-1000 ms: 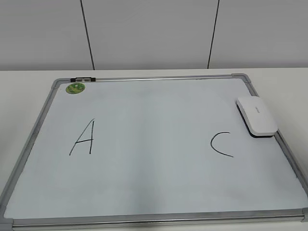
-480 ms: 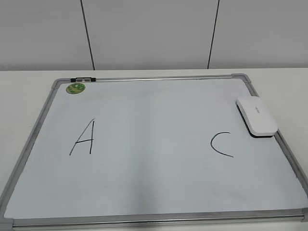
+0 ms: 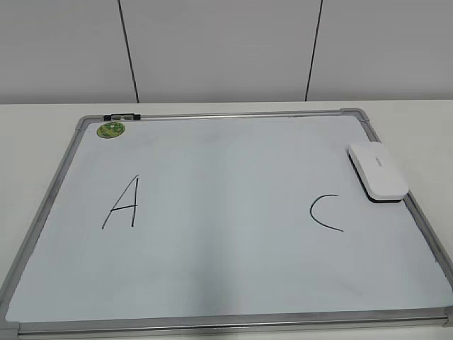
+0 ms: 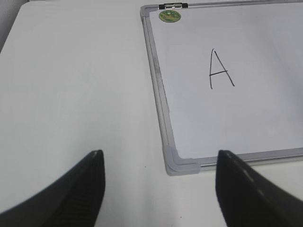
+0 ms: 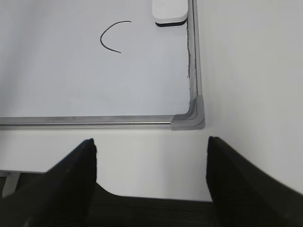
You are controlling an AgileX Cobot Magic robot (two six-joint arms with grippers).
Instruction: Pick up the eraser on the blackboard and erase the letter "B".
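The blackboard (image 3: 212, 322) is a white board with a silver-grey frame, lying flat on the table. The white eraser (image 3: 377, 171) lies on its right edge; its near end shows in the right wrist view (image 5: 170, 10). A black "A" (image 3: 124, 204) is at the left and a black "C" (image 3: 324, 212) at the right. No letter "B" shows between them. My left gripper (image 4: 158, 163) is open and empty above the table by the board's near left corner. My right gripper (image 5: 150, 149) is open and empty, in front of the near right corner. Neither gripper shows in the exterior view.
A round green magnet (image 3: 111, 130) sits at the board's far left corner, beside a small clip (image 3: 122, 116) on the frame. White table (image 4: 75, 85) lies left of the board and also right of it (image 5: 251, 71). A wall stands behind.
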